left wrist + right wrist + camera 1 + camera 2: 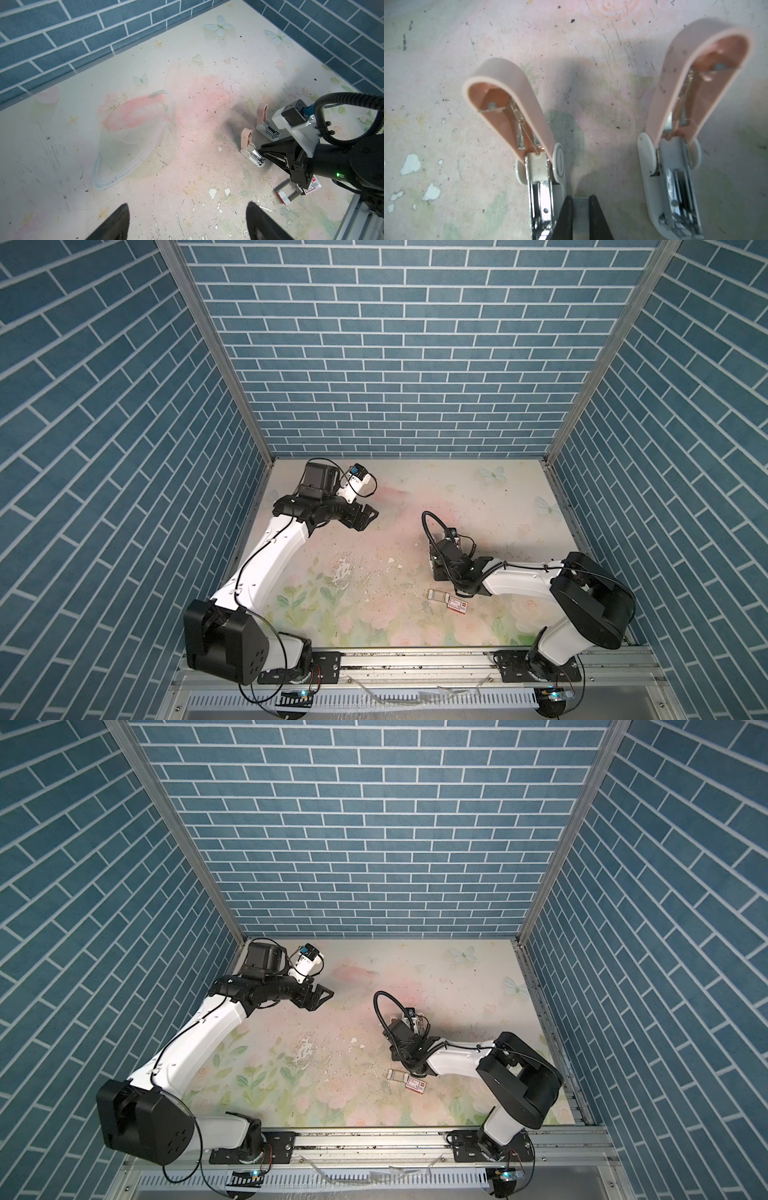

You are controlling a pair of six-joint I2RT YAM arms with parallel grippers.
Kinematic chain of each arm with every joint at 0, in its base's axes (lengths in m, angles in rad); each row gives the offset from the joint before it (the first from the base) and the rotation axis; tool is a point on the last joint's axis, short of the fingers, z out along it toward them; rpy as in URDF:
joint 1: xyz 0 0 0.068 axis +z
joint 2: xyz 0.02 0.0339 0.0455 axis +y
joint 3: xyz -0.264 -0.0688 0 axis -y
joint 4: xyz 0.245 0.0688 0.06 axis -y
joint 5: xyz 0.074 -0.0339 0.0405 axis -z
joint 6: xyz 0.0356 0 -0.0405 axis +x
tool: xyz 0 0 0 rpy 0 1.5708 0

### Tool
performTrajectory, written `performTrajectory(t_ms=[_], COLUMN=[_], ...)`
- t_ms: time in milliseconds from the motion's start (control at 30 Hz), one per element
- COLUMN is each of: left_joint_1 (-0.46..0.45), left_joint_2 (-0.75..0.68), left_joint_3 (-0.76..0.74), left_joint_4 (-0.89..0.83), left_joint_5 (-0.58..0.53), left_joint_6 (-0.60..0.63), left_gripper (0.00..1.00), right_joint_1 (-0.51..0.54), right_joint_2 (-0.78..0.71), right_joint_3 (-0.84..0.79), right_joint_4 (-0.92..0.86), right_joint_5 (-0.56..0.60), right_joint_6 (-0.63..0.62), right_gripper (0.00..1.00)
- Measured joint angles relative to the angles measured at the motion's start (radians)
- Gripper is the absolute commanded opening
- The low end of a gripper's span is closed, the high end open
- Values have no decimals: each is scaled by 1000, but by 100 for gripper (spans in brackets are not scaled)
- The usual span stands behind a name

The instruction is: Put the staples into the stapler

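Two staplers stand side by side on the mat with their pink lids swung up, one [542, 176] [252, 149] close beside my right gripper, the other [672, 187] [267, 124] a little apart from it. My right gripper [580, 198] is shut on a thin silvery strip of staples [580, 209], held low between the staplers, right next to the first one's open metal channel. In both top views the right wrist covers most of this; only a bit of a stapler [419, 1021] shows. My left gripper [368, 516] [322, 996] [187, 205] hangs open and empty at the back left.
A small red-and-white box [459, 605] [417, 1085] and a clear little tray [436, 596] [395, 1075] lie on the mat just in front of the right arm. Blue brick walls close the back and both sides. The mat [374, 564] is scratched and flaked.
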Motion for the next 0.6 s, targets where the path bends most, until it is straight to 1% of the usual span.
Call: performTrajectory(t_ms=[133, 367, 600], left_joint_1=[0, 0, 0], left_joint_2=[0, 0, 0], left_joint_3=[0, 0, 0], left_joint_4=[0, 0, 0], left_joint_5=[2, 3, 3], left_joint_6=[0, 0, 0], left_gripper=[89, 89, 89], right_joint_1=[0, 0, 1], right_joint_2=[-16, -90, -95], right_joint_3=[-7, -8, -3], right_joint_4=[-7, -12, -11], right_joint_5=[11, 13, -6], right_joint_6=[0, -5, -27], right_gripper=[12, 13, 13])
